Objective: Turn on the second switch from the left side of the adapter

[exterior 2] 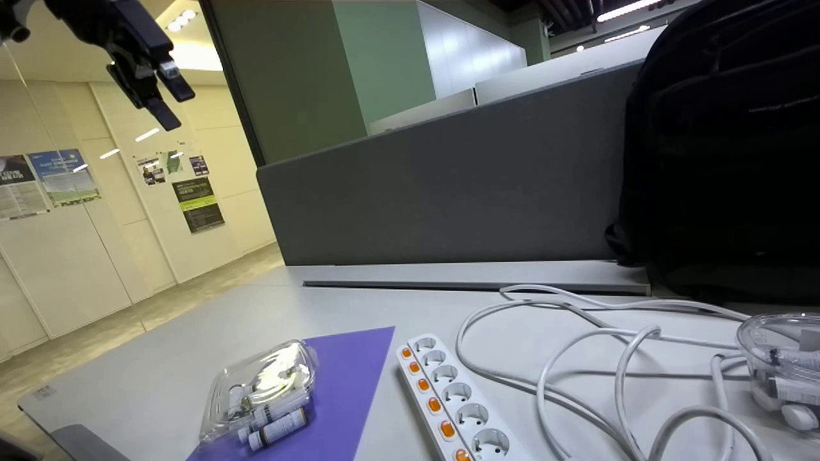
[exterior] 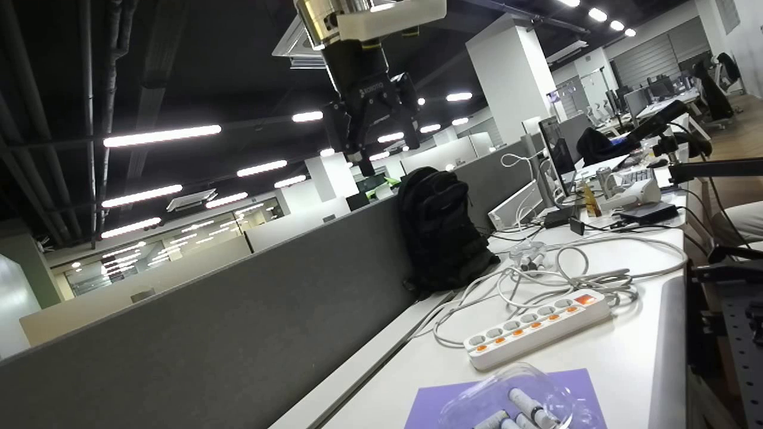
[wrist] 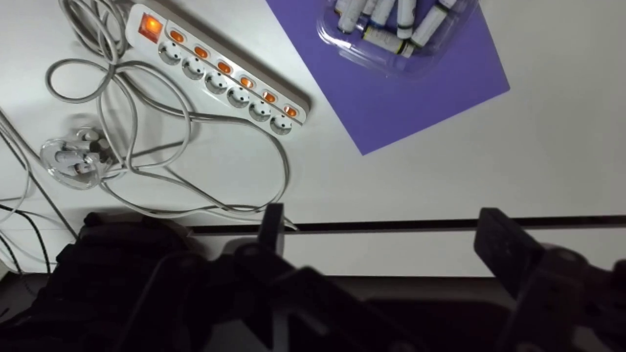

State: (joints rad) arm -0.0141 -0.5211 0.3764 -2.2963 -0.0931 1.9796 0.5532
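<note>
The adapter is a white power strip (exterior: 541,341) lying on the desk. It also shows in an exterior view (exterior 2: 446,402), cut off by the bottom edge, and in the wrist view (wrist: 228,78) at upper left. It has a row of sockets and a row of small orange switches (wrist: 224,67). A larger orange-red switch (wrist: 150,27) at one end glows. I cannot tell which small switches are on. My gripper (wrist: 381,225) is open and empty. It is high above the desk and apart from the strip in both exterior views (exterior: 387,156) (exterior 2: 176,107).
A purple sheet (wrist: 362,107) lies beside the strip, with a clear container of tubes (wrist: 381,63) on it. Loose cables (exterior: 572,274), a small clear cup (wrist: 73,161) and a black backpack (exterior: 441,232) are near the strip. A grey partition (exterior 2: 448,205) borders the desk.
</note>
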